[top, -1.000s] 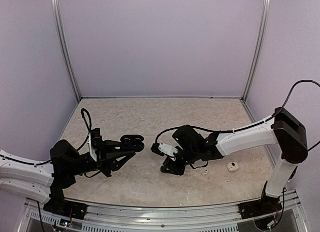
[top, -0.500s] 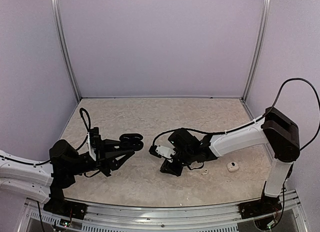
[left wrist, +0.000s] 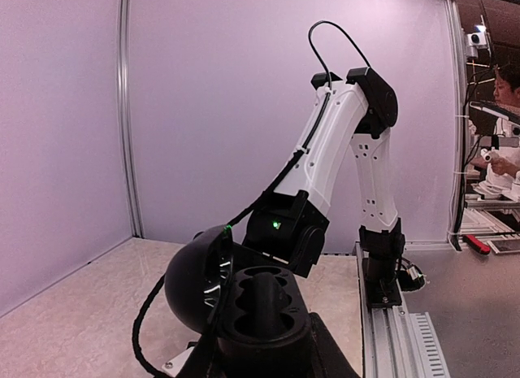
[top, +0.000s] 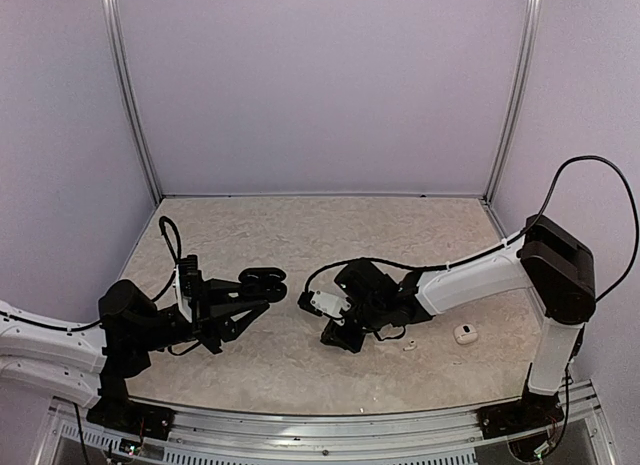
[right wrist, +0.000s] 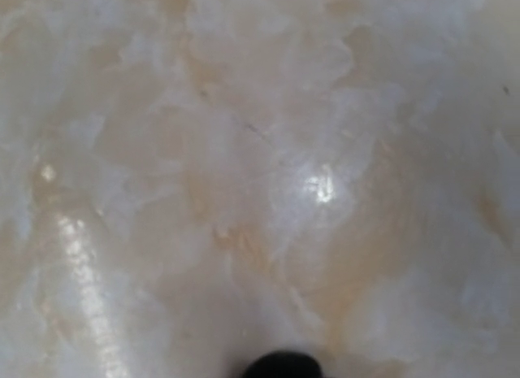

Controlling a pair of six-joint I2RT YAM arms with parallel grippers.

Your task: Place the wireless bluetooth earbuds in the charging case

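Left hand (top: 255, 288) clamped the open charging case (left wrist: 264, 313). Right hand was just above the table, its state, open or shut, empty or holding, we could not tell; earbud pickup seemed next.

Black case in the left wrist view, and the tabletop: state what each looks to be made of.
Black case: likely moulded plastic, smooth with a slight gloss; soft highlights run along the domed lid and the rounded wells. Tabletop: beige marbled pattern with a polished finish; bright glare spots show on it. Whether it is stone or printed laminate cannot be told.
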